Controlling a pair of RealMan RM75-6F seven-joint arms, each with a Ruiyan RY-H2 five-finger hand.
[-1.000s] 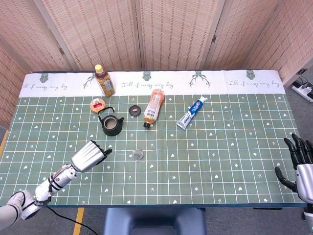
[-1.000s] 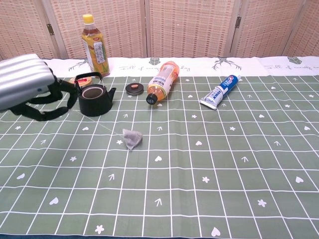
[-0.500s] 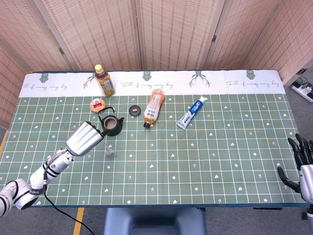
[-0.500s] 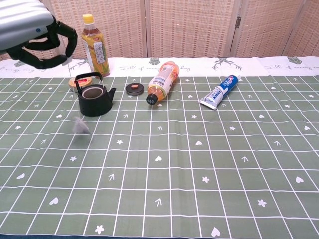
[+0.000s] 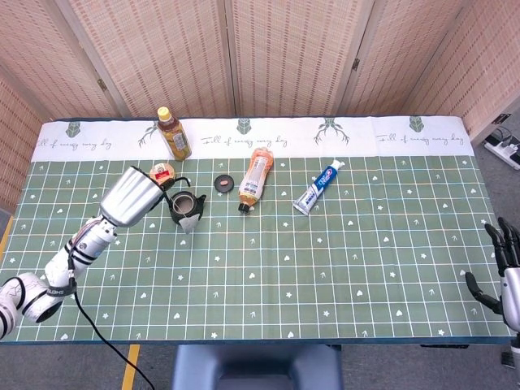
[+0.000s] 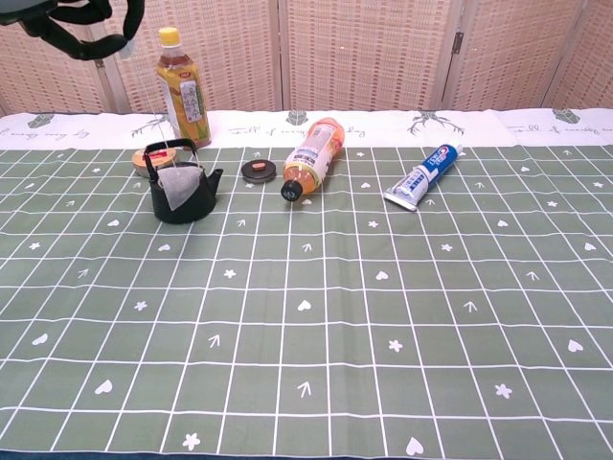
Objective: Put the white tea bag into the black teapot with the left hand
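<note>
Chest view shows the white tea bag (image 6: 178,189) hanging on its string in front of the black teapot (image 6: 180,195), its lower part level with the pot's body and not yet inside the opening. The left hand (image 6: 91,24) sits high at the frame's top corner, fingers curled in, pinching the string's tag end between thumb and finger. In the head view the same hand (image 5: 134,195) is just left of the teapot (image 5: 187,207), and the tea bag (image 5: 188,222) dangles at the pot's near side. This looks like the carrying step nearly done, with lowering into the pot to come; the next move calls for lifting the bag over the rim, centring it above the opening, letting the swing settle, then lowering and releasing. Half a second ago the bag swung over the cloth, well short of the teapot, with the hand lower. The right hand (image 5: 508,272) hovers above the table's edge, fingers apart, holding nothing.
</note>
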